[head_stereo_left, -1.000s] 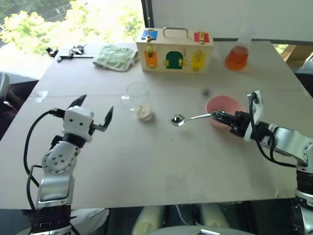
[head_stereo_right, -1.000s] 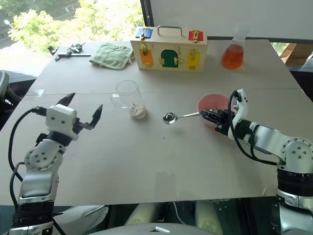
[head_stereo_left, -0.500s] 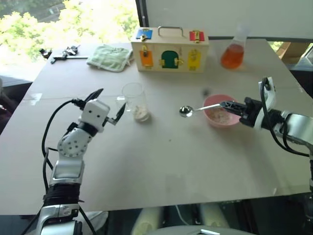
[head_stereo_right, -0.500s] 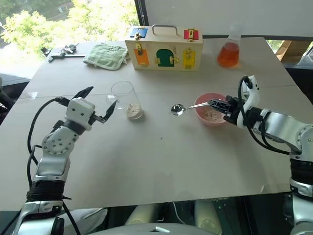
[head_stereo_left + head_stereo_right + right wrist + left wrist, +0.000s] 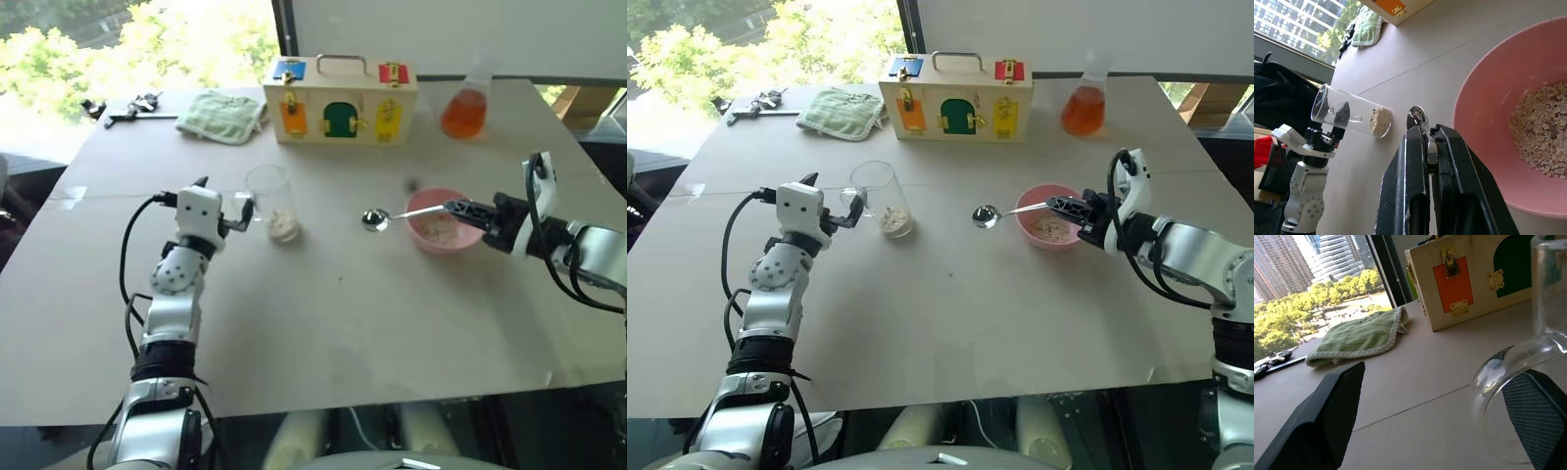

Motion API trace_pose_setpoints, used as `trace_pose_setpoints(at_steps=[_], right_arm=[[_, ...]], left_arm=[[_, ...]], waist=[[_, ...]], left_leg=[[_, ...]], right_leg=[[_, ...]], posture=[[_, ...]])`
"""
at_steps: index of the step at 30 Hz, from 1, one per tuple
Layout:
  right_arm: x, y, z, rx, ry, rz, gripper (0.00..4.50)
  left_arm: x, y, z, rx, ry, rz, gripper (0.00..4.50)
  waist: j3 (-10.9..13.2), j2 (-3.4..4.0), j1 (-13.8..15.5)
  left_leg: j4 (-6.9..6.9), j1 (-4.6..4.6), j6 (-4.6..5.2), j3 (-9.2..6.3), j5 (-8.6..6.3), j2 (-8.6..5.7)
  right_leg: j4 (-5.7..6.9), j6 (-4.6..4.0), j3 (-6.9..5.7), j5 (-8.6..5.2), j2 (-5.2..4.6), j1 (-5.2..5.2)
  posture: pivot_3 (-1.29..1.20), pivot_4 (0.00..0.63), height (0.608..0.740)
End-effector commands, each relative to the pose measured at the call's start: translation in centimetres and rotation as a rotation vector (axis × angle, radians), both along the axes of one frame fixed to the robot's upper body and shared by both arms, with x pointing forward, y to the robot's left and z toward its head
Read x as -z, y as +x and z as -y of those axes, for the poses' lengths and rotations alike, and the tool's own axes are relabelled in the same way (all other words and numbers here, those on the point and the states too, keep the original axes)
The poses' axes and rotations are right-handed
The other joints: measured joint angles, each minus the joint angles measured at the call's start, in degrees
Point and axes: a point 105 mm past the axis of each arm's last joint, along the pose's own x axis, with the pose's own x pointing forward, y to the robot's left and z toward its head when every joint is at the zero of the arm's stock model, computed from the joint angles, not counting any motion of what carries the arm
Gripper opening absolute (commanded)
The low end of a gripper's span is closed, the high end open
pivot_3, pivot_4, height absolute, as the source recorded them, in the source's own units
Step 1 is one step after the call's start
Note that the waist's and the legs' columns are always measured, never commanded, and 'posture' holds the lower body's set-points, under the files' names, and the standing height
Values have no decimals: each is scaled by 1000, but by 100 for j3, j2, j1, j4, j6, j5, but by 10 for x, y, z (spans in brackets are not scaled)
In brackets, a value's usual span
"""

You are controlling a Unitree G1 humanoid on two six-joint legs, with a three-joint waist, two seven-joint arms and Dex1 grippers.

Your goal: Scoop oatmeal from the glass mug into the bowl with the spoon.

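Pink and flaring, the bowl (image 5: 1050,228) sits on the pale surface (image 5: 950,323) with a layer of oatmeal (image 5: 1542,137) spread over its bottom. To the left of the bowl stands the glass mug (image 5: 882,199), clear and upright, with a small clump of pale oatmeal at its base. The spoon (image 5: 1004,211) is held between the bowl and the mug: its handle crosses the bowl's near-left rim and its shiny oval end hangs just left of the bowl, above the surface. The right end effector (image 5: 1065,208) is closed tight on the spoon's handle, over the bowl's right side. The left end effector (image 5: 835,208) is spread wide on the far side of the mug from the bowl, its fingers (image 5: 1334,404) flanking the mug's side handle without gripping it. Beyond the bowl stands a conical flask (image 5: 1085,103) partly filled with orange liquid.
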Motion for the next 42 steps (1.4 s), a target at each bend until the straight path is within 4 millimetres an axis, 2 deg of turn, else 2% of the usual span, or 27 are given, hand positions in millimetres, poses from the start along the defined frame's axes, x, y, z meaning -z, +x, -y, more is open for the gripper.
trace_pose_setpoints(at_steps=[1,14,17,21,25,29,34,38,42], right_arm=[[-15,-4,-1,-12,34,53,0],[-21,-1,0,-6,46,66,0],[-22,0,-1,-3,49,69,0],[-22,-1,-2,-3,52,71,0],[-22,-1,-2,-2,56,72,0],[-23,-1,-1,2,56,77,0],[-28,-1,-1,4,50,92,0],[-45,2,-2,4,42,141,0],[-70,3,-9,-16,40,220,0]], left_arm=[[-8,6,0,0,-9,30,4465],[-12,23,22,70,1,47,4465],[-12,24,25,87,-5,49,3695],[-11,24,28,109,-11,47,1758],[-11,24,30,123,-15,43,9],[-14,24,31,127,-10,52,9],[-29,22,37,137,37,104,9],[-48,17,55,170,165,188,9],[-63,19,73,185,293,241,9]], waist=[[0,0,4],[-1,-1,17],[-1,-1,16],[-1,-2,15],[-3,-6,12],[-4,-5,-3],[-3,-5,1],[-3,-6,0],[-3,-6,7]], left_leg=[[0,-1,0,1,0,0],[2,-3,0,2,0,-1],[2,-3,0,2,0,-1],[2,-4,0,2,0,0],[2,-3,0,2,0,0],[2,-2,0,7,0,0],[3,-3,0,7,0,0],[2,-5,0,7,0,0],[2,-13,0,9,1,0]], right_leg=[[0,0,1,0,0,-2],[1,0,1,0,-1,-2],[1,0,1,0,-1,-4],[2,0,1,0,-1,-4],[2,0,2,0,-1,-4],[6,0,6,0,1,-6],[5,0,6,0,1,-6],[6,0,7,0,1,-8],[6,0,8,0,0,-17]], posture=[[0,150,740],[0,150,740],[0,150,740],[0,150,740],[0,150,740],[0,150,740],[0,150,740],[0,150,740],[0,150,740]])
